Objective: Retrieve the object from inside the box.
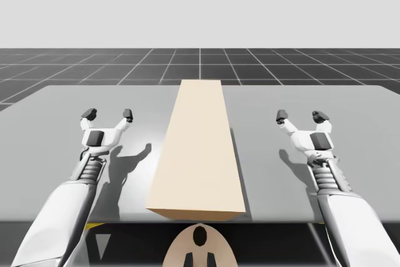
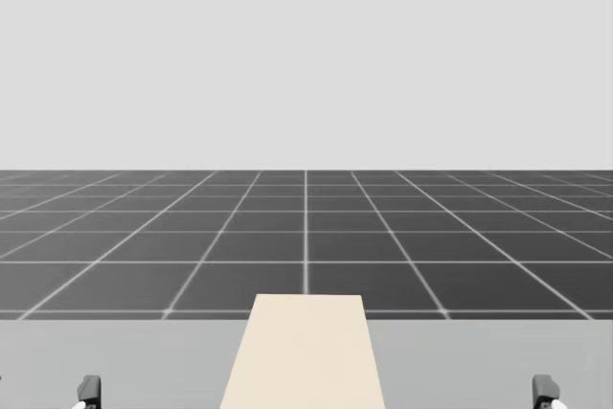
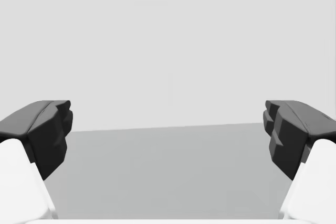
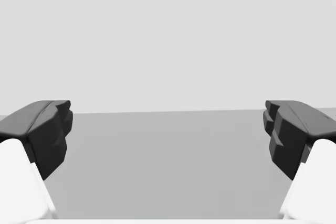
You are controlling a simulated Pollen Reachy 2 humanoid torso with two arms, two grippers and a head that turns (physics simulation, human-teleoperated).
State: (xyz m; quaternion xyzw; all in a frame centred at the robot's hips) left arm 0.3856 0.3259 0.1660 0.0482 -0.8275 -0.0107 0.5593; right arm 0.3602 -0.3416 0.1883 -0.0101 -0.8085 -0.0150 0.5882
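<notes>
Tan box (image 1: pixel 199 154) stands between left pincer (image 1: pixel 109 114) and right pincer (image 1: pixel 301 116); free tabletop (image 1: pixel 262 110) ahead of both.

High view down over table (image 1: pixel 125 101); head level, forward; both share box (image 1: pixel 200 148); wrist views skim table.

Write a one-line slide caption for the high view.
Long tan box lies along the middle of the grey table, left gripper and right gripper open on either side, neither touching it.
</notes>
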